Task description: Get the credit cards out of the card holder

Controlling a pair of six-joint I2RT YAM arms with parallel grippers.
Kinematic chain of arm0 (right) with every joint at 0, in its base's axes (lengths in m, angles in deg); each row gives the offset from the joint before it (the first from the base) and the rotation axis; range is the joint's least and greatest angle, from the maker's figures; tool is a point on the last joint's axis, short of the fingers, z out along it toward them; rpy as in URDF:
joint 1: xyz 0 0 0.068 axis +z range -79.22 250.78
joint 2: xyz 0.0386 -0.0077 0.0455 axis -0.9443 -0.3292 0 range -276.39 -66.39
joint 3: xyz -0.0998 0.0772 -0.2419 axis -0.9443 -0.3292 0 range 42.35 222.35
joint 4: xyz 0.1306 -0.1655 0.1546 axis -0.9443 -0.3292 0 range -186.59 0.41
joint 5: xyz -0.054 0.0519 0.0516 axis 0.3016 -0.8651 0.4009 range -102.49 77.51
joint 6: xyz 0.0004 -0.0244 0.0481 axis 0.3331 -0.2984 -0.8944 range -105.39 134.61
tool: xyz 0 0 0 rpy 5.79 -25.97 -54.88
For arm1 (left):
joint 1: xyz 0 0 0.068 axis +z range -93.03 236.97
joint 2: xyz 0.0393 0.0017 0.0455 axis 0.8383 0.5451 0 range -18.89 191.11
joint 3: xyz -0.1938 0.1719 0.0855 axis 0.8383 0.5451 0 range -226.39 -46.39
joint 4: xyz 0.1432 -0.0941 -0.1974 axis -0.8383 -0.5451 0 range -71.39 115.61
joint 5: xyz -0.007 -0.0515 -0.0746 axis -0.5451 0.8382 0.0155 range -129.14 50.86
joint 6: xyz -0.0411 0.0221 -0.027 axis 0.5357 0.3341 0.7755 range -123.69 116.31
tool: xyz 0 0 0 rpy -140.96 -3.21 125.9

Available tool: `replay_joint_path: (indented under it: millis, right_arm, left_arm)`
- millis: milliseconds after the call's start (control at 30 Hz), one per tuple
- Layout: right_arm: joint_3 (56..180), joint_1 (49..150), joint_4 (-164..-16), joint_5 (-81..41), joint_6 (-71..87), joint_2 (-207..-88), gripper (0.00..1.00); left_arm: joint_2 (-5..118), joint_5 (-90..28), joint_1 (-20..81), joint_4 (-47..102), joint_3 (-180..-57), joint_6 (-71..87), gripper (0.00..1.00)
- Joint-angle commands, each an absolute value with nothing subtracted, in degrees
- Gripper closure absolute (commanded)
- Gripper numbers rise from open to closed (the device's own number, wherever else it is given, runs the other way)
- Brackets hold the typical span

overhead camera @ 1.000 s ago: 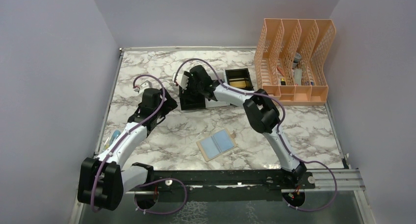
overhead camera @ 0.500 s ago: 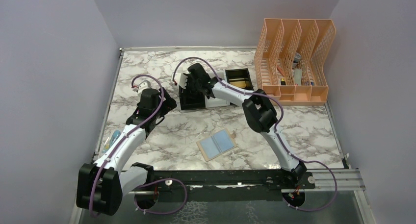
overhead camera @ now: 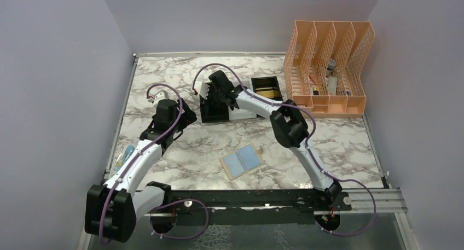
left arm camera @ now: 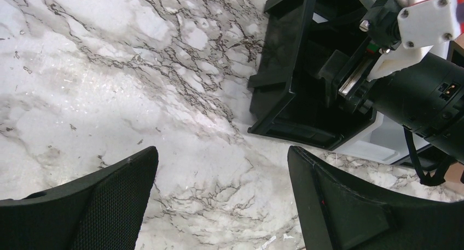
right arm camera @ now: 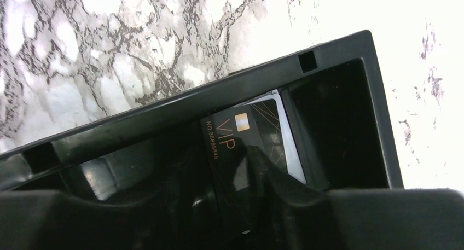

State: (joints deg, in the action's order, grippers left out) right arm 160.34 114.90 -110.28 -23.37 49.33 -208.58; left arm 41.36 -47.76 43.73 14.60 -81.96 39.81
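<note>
The tan card holder (overhead camera: 242, 161) lies open on the marble, its bluish pockets up, apart from both arms. My right gripper (overhead camera: 214, 99) reaches down into a black bin (right arm camera: 219, 91). A dark credit card (right arm camera: 235, 132) marked VIP leans there with a silvery card (right arm camera: 289, 151) behind it. The right gripper (right arm camera: 235, 157) has its fingers close together over the dark card; the dark picture hides whether they pinch it. A gold card (overhead camera: 266, 90) lies in a second black bin. My left gripper (left arm camera: 221, 173) hangs open over bare marble, left of the first bin.
A white bin (left arm camera: 377, 140) stands against the black bin (overhead camera: 213, 116), under the right arm. A peach mesh file organizer (overhead camera: 328, 64) fills the back right corner. Grey walls close in the table on the left, back and right.
The right gripper's fingers have drawn much closer together and it has shifted slightly left over the black bin. The left arm has barely moved and stays open.
</note>
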Motion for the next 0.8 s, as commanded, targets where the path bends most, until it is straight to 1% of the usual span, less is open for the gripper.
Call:
replay_joint_path:
  millis: [0, 67, 133, 167, 233, 500, 767]
  right_arm:
    - [157.93, 114.72, -109.27, -26.12, 47.97, -206.16, 0.55]
    - [156.30, 114.72, -106.56, -26.05, 47.59, -204.52, 0.43]
    - [154.93, 114.70, -103.93, -25.08, 47.91, -203.49, 0.34]
    - [154.63, 114.72, -103.19, -24.39, 48.31, -203.38, 0.30]
    - [155.28, 114.72, -103.50, -22.99, 49.45, -204.27, 0.26]
    - [159.94, 114.60, -108.27, -21.88, 50.69, -209.93, 0.20]
    - [170.54, 113.81, -122.34, -27.24, 48.37, -218.40, 0.18]
  left_arm:
    - [39.82, -49.31, 44.05, 14.60, -83.74, 38.68, 0.09]
    - [39.76, -49.42, 44.08, 14.48, -83.95, 38.52, 0.09]
    - [39.74, -49.34, 44.05, 14.43, -84.16, 38.42, 0.09]
    - [39.79, -49.26, 44.09, 14.42, -84.18, 38.41, 0.09]
    - [39.75, -49.09, 44.12, 14.44, -84.34, 38.34, 0.09]
    - [39.82, -49.03, 44.13, 14.43, -84.53, 37.84, 0.09]
    - [39.94, -47.98, 44.13, 14.31, -84.51, 37.41, 0.09]
